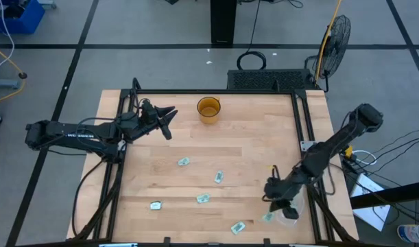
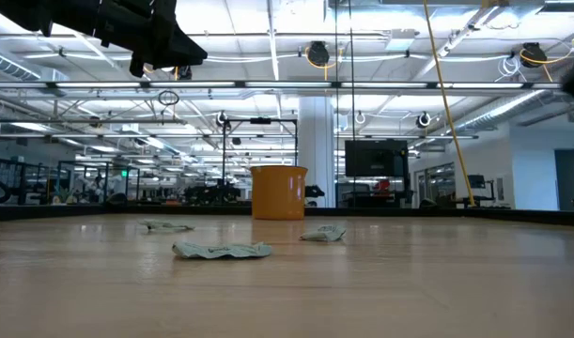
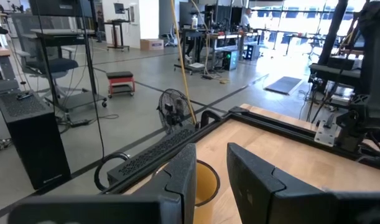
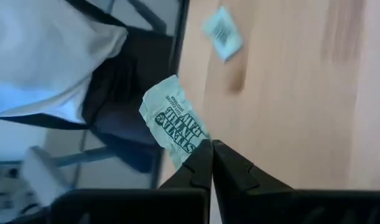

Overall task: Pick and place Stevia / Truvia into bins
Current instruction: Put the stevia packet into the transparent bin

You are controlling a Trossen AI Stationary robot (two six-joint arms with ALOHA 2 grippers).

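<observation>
A: Closest thing in the right wrist view: the right gripper (image 4: 209, 163), fingers pinched together on the corner of one Stevia sachet (image 4: 175, 121). Printed face is towards the camera and the sachet sticks out past the fingertips.

B: Where is that gripper over the table?

A: High view puts the right gripper (image 1: 278, 194) at the near right corner, right above the clear tub (image 1: 289, 214). Tub sits at the table edge, partly hidden under the arm. Can't tell if the held sachet is over the tub or beside it.

B: Other sachets relative to it?

A: One a bit further out, on the left arm's side (image 1: 238, 227). The rest are spread towards the left arm: (image 1: 204, 199), (image 1: 219, 177), (image 1: 184, 162), (image 1: 156, 205). All lying loose on the wood table (image 1: 250, 144).

B: Amber cup?

A: Amber cup (image 1: 209, 110) is at the far edge, mid table, well apart from the right gripper. Upright in the low view (image 2: 279, 192).

B: Left side?

A: Left gripper (image 1: 166, 120) hovers just beside the cup, on the left arm's side of it. Fingers (image 3: 249, 177) parted with a narrow gap, holding nothing. Cup rim shows between them in the left wrist view.
</observation>
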